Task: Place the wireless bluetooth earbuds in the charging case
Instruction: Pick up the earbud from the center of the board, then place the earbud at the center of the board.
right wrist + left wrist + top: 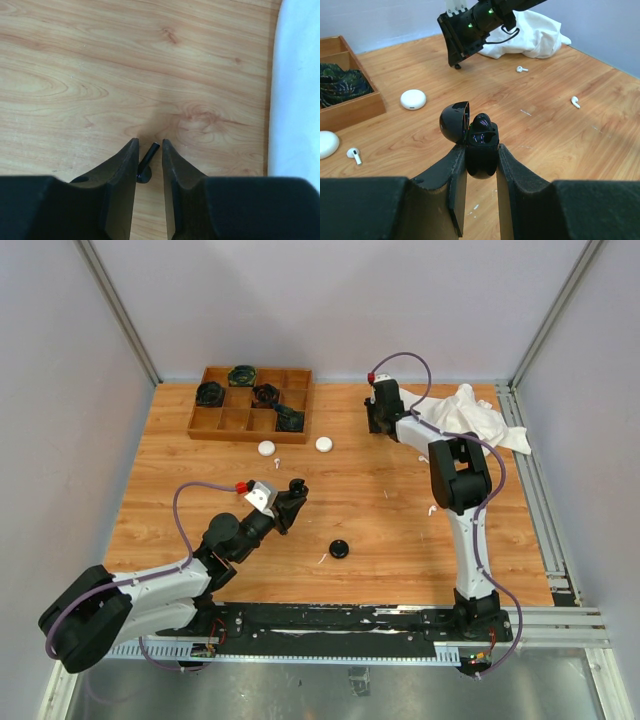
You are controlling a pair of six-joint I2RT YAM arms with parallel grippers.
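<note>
From above, you have the left gripper (292,496) well to the left of the white cloth (470,415) and nearer the arm bases. It is clamped on the black charging case (297,484). The right gripper (377,416) hangs just off the cloth's left edge.

In your left wrist view, the fingers (454,175) pinch the lower half of the case (482,137), and its lid is swung open to the left. Three white earbuds lie on the wood, one (521,69) just in front of the cloth (535,35), one (575,102) farther out from it and one near the tray on the left.

In your right wrist view, the cloth (297,90) fills the right edge. Left of it, the right gripper's (150,144) jaws stand close together around a tilted black earbud (148,160). You cannot tell whether they are pinching it.
</note>
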